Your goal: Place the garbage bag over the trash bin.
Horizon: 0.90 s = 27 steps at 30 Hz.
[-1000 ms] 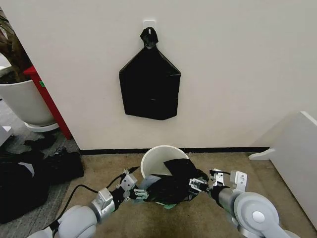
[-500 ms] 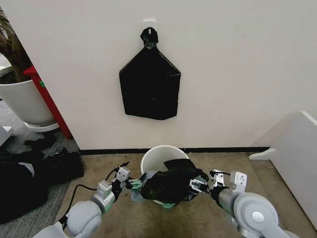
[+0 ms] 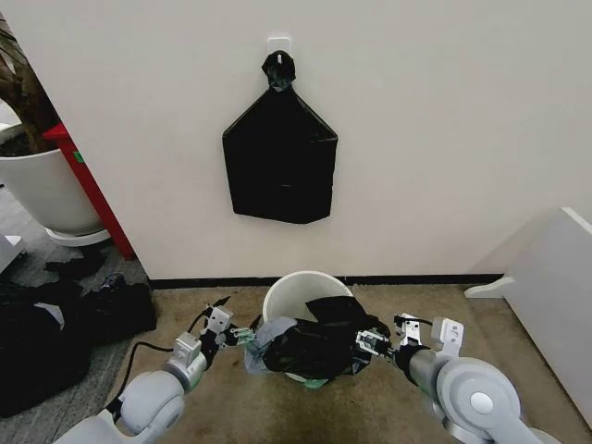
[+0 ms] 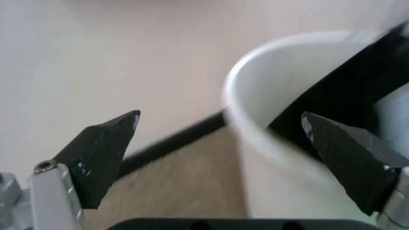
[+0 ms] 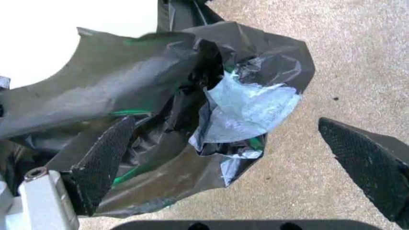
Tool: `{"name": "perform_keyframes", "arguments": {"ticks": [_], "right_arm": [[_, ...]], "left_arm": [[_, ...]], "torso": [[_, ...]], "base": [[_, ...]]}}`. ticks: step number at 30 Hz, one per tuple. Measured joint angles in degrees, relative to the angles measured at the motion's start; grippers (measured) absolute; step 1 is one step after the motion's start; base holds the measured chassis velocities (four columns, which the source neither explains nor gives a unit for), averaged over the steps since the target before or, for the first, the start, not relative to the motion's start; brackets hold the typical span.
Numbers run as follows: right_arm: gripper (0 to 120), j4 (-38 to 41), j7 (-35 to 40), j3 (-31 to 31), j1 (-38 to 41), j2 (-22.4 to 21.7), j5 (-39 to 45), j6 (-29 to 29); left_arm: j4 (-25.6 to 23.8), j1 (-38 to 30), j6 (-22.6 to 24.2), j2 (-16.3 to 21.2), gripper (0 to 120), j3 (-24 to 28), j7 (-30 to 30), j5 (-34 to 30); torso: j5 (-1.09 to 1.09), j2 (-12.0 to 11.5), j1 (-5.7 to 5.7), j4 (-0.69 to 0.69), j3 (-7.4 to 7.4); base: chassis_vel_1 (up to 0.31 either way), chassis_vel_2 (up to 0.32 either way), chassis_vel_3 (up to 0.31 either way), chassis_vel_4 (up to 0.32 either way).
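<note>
Here the crinkly black plastic garbage bag (image 3: 310, 344) drapes over the near rim of the small round white plastic trash bin (image 3: 294, 294). The left pincer (image 3: 242, 337) stands spread beside the bin, holding nothing. The right pincer (image 3: 370, 345) is spread too, just beside the bag.

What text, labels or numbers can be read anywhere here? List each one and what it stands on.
None can be read.
The garbage bag: plain black plastic, no print.
The trash bin: plain white, no label.
The bundle of bags on the wall: no print.
The left gripper and right gripper: no legible marking.
</note>
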Motion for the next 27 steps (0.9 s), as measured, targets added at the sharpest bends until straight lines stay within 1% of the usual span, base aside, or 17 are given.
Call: {"name": "perform_keyframes", "arguments": {"ticks": [2,3,5,6,8,11,18,20,22,25,27], "right_arm": [[100,0.02,0.00,0.06,-0.39,0.20,-0.27,0.05],[100,0.05,-0.01,0.07,-0.46,0.28,-0.33,0.06],[100,0.05,-0.05,-0.01,-0.44,0.71,-0.46,0.08],[100,0.05,-0.05,-0.01,-0.44,0.71,-0.46,0.08],[100,0.01,-0.07,-0.41,-0.12,1.08,-0.61,0.12],[100,0.15,-0.06,-0.80,-0.07,1.47,-0.68,0.15],[100,0.33,-0.16,-0.20,-1.32,1.46,-1.24,0.25],[100,0.11,-0.38,-0.10,-1.40,1.37,-1.40,0.26],[100,-0.37,-0.44,-0.42,-0.95,1.48,-1.44,0.30],[100,-0.78,-0.43,-1.12,-0.02,1.75,-1.37,0.34],[100,-0.84,-0.42,-1.25,0.13,1.79,-1.35,0.36]], "left_arm": [[-4.32,2.15,-1.37,2.05,100,-0.41,1.62,0.25],[-5.51,2.75,-1.89,2.92,100,-0.48,2.38,0.67],[-9.18,4.46,-3.54,6.19,100,-0.50,5.71,3.20],[-9.18,4.46,-3.54,6.19,100,-0.50,5.71,3.20],[-9.99,4.33,-4.43,7.39,100,0.34,7.54,5.33],[-9.63,2.95,-4.53,7.33,100,1.36,8.18,6.98],[-9.25,2.31,-4.14,7.61,100,0.70,7.14,7.23],[-9.45,1.97,-4.28,7.90,100,0.03,7.28,6.08],[-10.66,2.07,-4.48,8.73,100,0.24,9.15,4.86],[-12.15,2.85,-5.18,10.03,100,1.12,14.22,5.77],[-12.42,3.03,-5.19,10.26,100,1.37,15.30,6.25]], "torso": [[0.01,0.00,0.00,0.00,0.00],[0.01,0.00,0.00,0.00,0.00],[0.03,0.00,0.00,0.01,0.00],[0.03,0.00,0.00,0.01,0.00],[0.02,0.00,0.00,0.01,0.00],[0.01,0.00,0.00,0.01,0.00],[0.01,0.00,0.00,0.00,0.00],[0.00,0.00,0.00,0.00,0.00],[0.00,0.00,0.00,0.00,0.00],[0.01,0.00,0.00,0.01,0.00],[0.00,0.00,0.00,0.01,0.00]], "base": [[0.000,0.000,0.000,0.000],[0.000,0.000,0.000,0.000],[0.000,0.000,0.000,0.000],[0.000,0.000,0.000,0.000],[0.000,0.000,0.000,0.000],[0.000,0.000,0.000,0.000],[0.000,0.000,0.000,0.000],[0.000,0.000,0.000,0.000],[0.000,0.000,0.000,0.000],[0.000,0.000,0.000,0.000],[0.000,0.000,0.000,0.000]]}}
